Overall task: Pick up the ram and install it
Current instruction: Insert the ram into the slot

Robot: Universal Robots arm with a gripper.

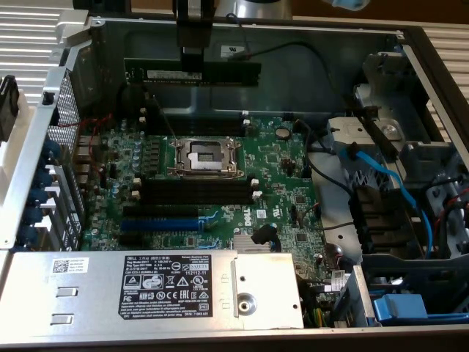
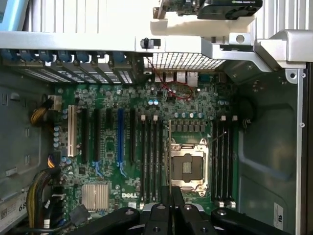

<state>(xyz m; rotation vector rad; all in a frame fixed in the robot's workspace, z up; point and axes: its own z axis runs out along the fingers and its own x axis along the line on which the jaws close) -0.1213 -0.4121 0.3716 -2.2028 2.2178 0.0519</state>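
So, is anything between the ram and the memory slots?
Nothing visible blocks the memory slots nearer the blue expansion slot. The ram, gripped in the claw, hangs above the motherboard; a thin wire seems to cross the far bank.

bright, even, cool light fills the open case [image 1: 315, 70]. the motherboard [image 1: 282, 172] is evenly lit, with only soft, short shadows. the metal cover [image 1: 110, 275] at the near edge shines pale, and the ribbed panel [image 1: 29, 37] at the exterior view's far left is washed out white. the end effector [image 1: 192, 53] and the ram [image 1: 220, 72] it grips stand dark against the grey far wall. the drive bay [image 1: 410, 220] on the exterior view's right lies in shade.
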